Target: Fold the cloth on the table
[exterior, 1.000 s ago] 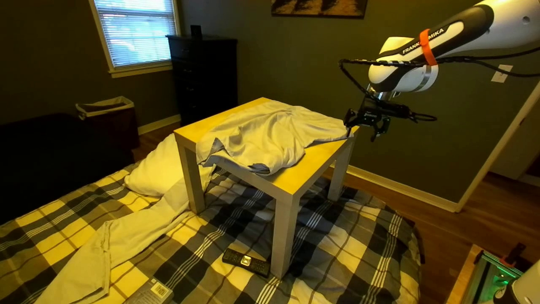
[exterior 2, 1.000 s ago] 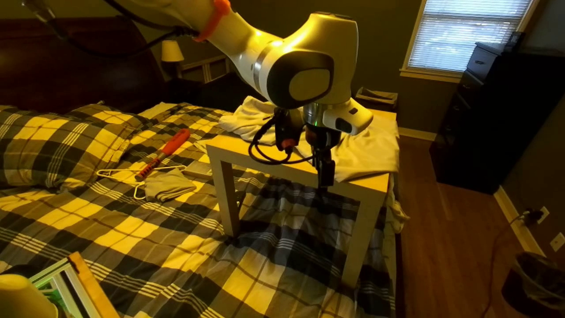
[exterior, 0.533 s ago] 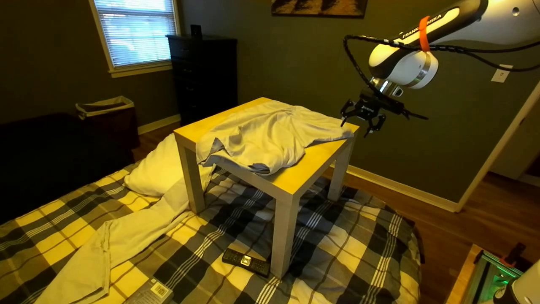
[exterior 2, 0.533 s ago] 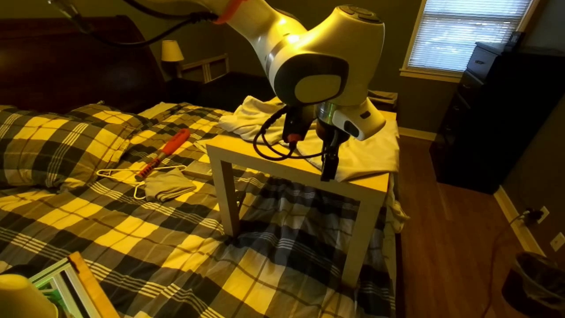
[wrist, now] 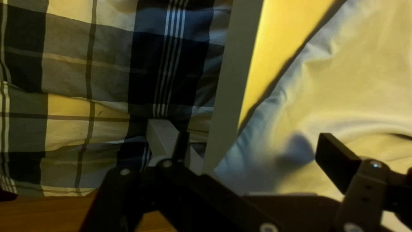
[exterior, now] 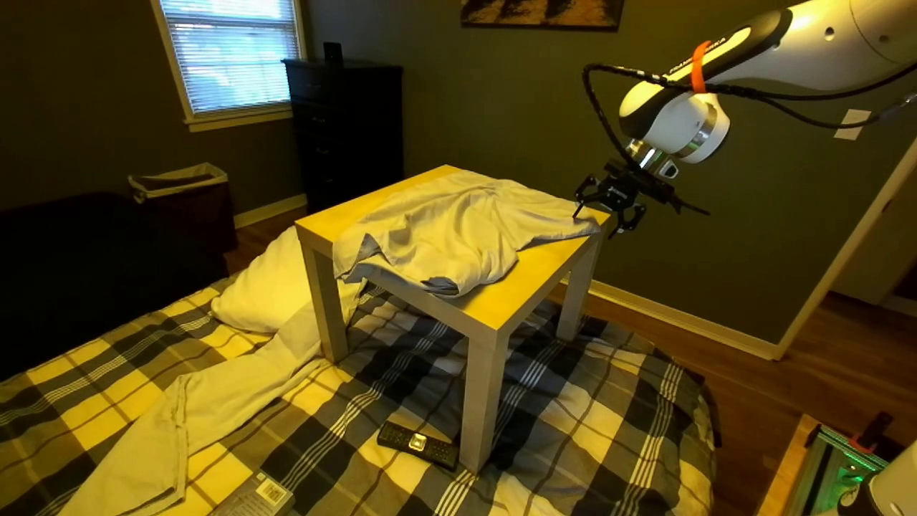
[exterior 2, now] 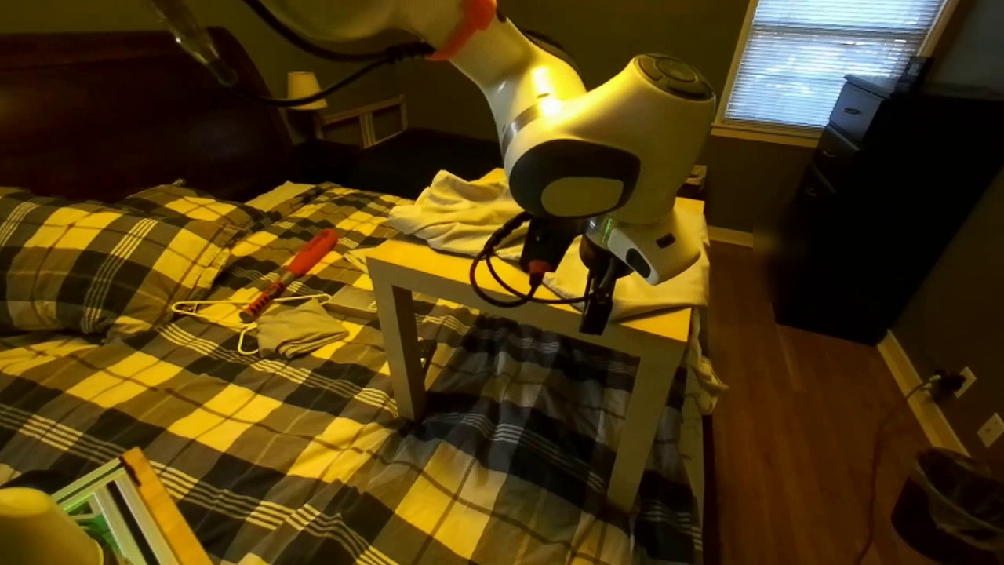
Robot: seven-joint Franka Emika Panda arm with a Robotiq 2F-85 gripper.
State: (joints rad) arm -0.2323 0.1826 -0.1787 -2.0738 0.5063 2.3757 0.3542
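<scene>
The cloth (exterior: 466, 222) lies rumpled across the table (exterior: 494, 307), and I see the gripper (exterior: 594, 224) hanging above one corner, fingers (wrist: 335, 162) spread, probably to pinch and fold it.

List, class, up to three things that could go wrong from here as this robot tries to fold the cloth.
1. In an exterior view, the cloth droops over one edge of the table, so a pull that way could drag it off.
2. In the wrist view, the open claw seems to straddle a table edge; lowered there, it might bump that edge.
3. The table stands on a rumpled plaid blanket, so a knock could make it wobble.
</scene>
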